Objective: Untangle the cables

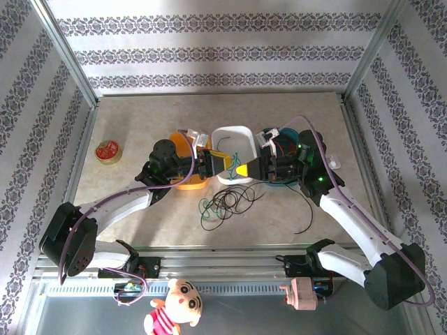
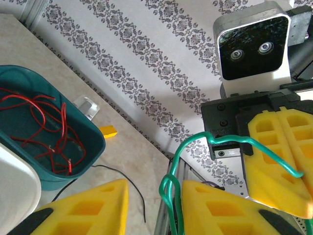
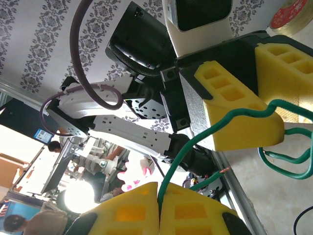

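My right gripper [image 3: 159,188] is shut on a green cable [image 3: 183,156], pinched between its yellow foam pads. That green cable [image 2: 230,141] runs over to my left gripper [image 2: 155,190] and loops down between its fingers, lying against the right finger [image 2: 220,208]. The left jaws stand apart around it. Above the table's middle the two grippers meet tip to tip, left gripper [image 1: 221,160] and right gripper [image 1: 244,169]. Below them a tangle of black and green cables [image 1: 227,201] lies on the table. Red cables [image 2: 44,127] sit coiled in the teal tray [image 2: 95,147].
An orange tray [image 1: 183,143], a white tray [image 1: 234,132] and the teal tray [image 1: 288,139] stand in a row behind the grippers. A loose black cable [image 1: 307,209] lies to the right. A roll of tape [image 1: 108,151] sits at the far left.
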